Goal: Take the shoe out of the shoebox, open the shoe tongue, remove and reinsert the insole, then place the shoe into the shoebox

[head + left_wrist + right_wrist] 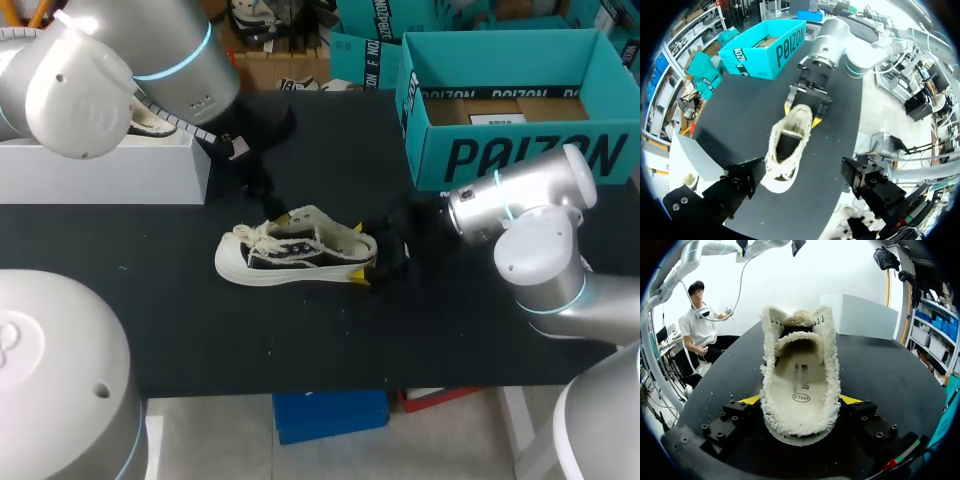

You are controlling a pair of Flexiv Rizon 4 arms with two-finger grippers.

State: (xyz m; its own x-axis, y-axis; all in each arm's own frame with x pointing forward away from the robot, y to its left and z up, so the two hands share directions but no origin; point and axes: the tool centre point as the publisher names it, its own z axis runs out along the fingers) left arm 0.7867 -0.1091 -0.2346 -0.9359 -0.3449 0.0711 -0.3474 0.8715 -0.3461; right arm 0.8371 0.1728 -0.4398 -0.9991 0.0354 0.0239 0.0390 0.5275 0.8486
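A cream low-top shoe [295,255] with a fleecy lining lies on its sole on the black table [200,330], toe to the left. My right gripper [358,253] is shut on the heel, a yellow tip on each side. The right wrist view looks along the insole [800,380] inside the shoe [800,385], with the tongue lifted at the far end. My left gripper [802,187] hangs open above the toe end of the shoe [785,150], touching nothing. The teal shoebox [510,100] stands open at the back right.
A white box [100,170] holding another shoe sits at the back left. Bare black tabletop lies in front of the shoe, up to the table's front edge [300,392].
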